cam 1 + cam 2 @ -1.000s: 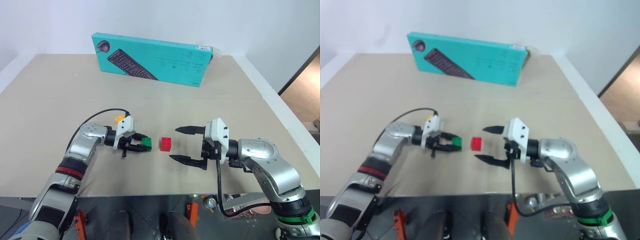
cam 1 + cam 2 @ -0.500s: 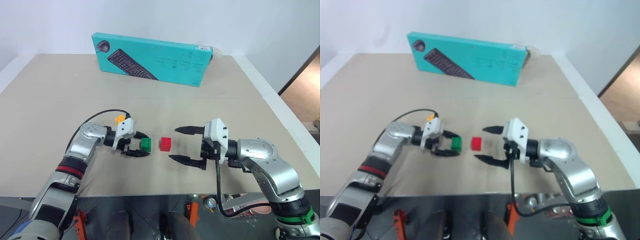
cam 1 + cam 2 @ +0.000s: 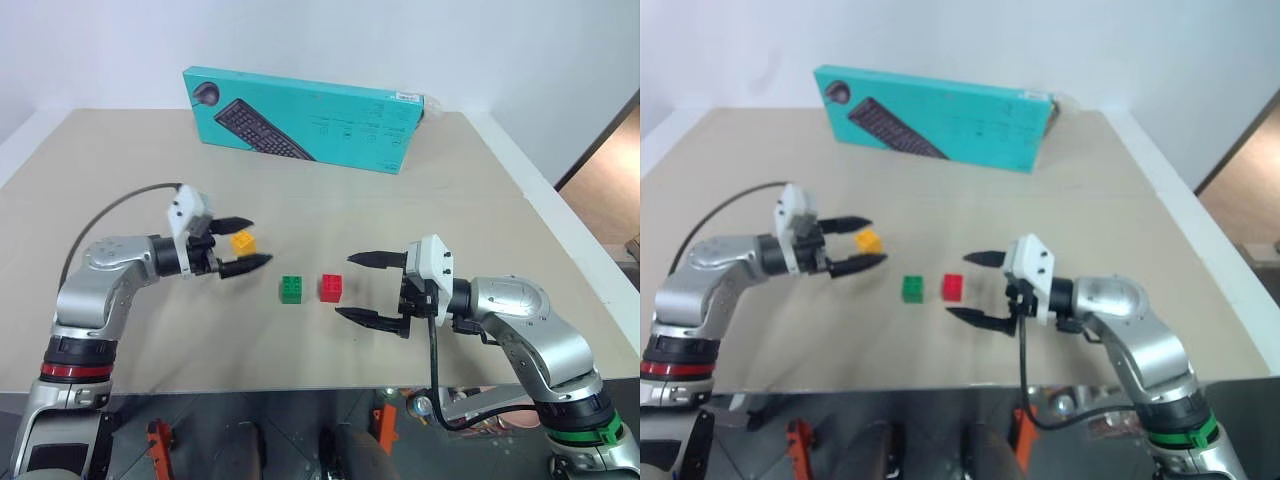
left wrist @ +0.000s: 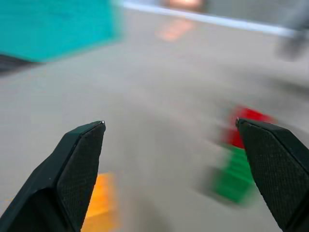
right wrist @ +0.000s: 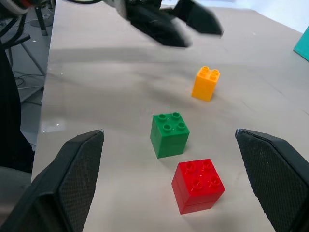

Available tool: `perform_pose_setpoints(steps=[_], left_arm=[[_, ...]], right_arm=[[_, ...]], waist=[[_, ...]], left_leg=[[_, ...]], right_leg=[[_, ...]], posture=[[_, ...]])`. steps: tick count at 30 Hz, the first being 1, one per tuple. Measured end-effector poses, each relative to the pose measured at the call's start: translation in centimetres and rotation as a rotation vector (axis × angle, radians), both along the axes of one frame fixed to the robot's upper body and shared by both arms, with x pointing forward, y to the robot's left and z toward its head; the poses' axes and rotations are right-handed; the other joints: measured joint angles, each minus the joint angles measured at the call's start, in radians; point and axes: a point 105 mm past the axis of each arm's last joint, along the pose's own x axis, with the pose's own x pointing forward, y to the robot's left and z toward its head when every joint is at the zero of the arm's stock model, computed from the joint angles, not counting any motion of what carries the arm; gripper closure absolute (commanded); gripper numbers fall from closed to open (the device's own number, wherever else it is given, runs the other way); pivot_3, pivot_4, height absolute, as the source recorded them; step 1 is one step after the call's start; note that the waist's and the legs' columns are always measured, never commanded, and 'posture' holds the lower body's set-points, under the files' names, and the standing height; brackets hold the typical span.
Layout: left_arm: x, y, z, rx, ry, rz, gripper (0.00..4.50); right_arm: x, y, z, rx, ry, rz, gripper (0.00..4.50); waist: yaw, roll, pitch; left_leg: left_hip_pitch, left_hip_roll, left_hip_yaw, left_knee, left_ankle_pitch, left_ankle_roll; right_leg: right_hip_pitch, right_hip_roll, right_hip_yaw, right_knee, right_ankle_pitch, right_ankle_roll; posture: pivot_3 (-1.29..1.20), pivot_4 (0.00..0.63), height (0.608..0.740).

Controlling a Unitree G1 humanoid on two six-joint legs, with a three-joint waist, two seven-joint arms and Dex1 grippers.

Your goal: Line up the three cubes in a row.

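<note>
step: green cube (image 3: 292,289) sits on the table (image 3: 120,180) just beside the red cube (image 3: 332,288), small gap between them, so two are in line; yellow cube (image 3: 242,241) is the one left, off the row, farther back and to my left of green.
next move, my call: bring my left gripper (image 3: 244,244) over yellow, close on two flat sides (not the studs), set it down just left of green with the same gap and the same facing.
watch out: yellow looks turned a little against the other two, so square it before release; come down straight so a finger doesn't knock green, which is loose.
left gripper: wide open, nothing in it, fingers (image 4: 77,169) spread with yellow low by one of them in my wrist view (blurred there).
left arm pose: forearm reaching in from my left, gripper about level, pointing toward the middle of the table, tips just beside yellow; whether they touch it I can't tell.
right gripper (image 3: 368,288): wide open, empty, pointing in from my right toward red, near it but apart.
right arm pose: elbow out to my right, forearm across the front edge, gripper about level.
cubes from right wrist view: red (image 5: 198,185) nearest, green (image 5: 169,134) next, yellow (image 5: 205,83) beyond.
background: teal keyboard box (image 3: 305,117) at the far edge, well apart, not in play.
</note>
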Motion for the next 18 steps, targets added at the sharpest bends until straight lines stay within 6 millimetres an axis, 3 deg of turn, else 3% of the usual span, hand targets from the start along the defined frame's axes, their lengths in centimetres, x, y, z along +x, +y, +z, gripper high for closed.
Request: perform_pose_setpoints(steps=[5, 15, 18], left_arm=[[1.9, 0.8, -1.4, -0.038, -0.01, 0.169, 0.03], [4.2, 0.6, -4.6, 0.054, 0.029, 0.181, 0.03], [4.8, 0.8, -5.5, 0.081, 0.062, 0.182, 0.8]], right_arm=[[0.4, 0.2, 0.5, -0.001, -0.02, 0.017, 0.0], [0.4, 0.2, -0.3, -0.017, 0.001, 0.018, 0.0], [0.4, 0.0, -0.5, -0.019, 0.01, 0.008, 0.0]], waist=[[0.002, 0.0, 0.0], [0.002, 0.0, 0.0], [0.002, 0.0, 0.0]], left_leg=[[0.0, -0.001, 0.001, 0.0, 0.0, 0.0], [-0.001, 0.0, 0.001, 0.0, 0.0, 0.0], [-0.001, -0.001, 0.001, 0.0, 0.0, 0.0]], right_leg=[[0.0, 0.0, 0.001, 0.0, 0.001, 0.001], [-0.001, 0.0, 0.0, 0.0, 0.001, 0.0], [-0.001, 0.0, 0.0, 0.0, 0.001, 0.0]], posture=[[0.0, 0.15, 0.74], [0.0, 0.15, 0.74], [0.0, 0.15, 0.74]])
